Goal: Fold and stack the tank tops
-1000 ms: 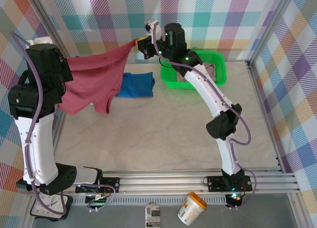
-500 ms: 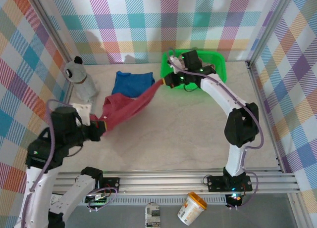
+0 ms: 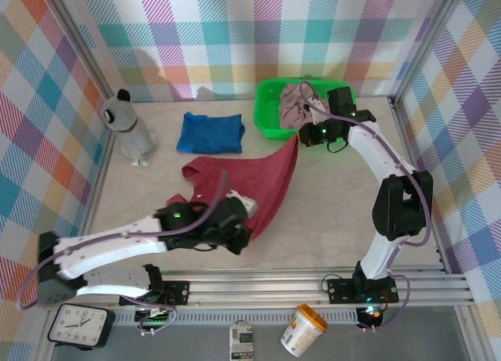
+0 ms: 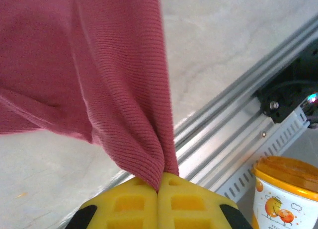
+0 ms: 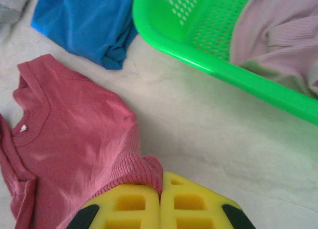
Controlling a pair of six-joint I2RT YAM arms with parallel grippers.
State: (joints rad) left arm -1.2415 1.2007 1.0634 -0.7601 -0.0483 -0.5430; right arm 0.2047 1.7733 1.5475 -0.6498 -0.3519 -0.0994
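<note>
Green basket (image 3: 268, 129) holds the pink tank top (image 3: 293, 102), bunched. I see my left gripper (image 4: 159, 183) and right gripper (image 5: 161, 188) each pinching the red tank top (image 3: 262, 185).

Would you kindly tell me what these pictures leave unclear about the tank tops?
Left wrist: red tank top runs off the top and left edges.
Right wrist: pink tank top is cut off by the top and right edges.
Top view: layers of the blue tank top are too small to count.
</note>
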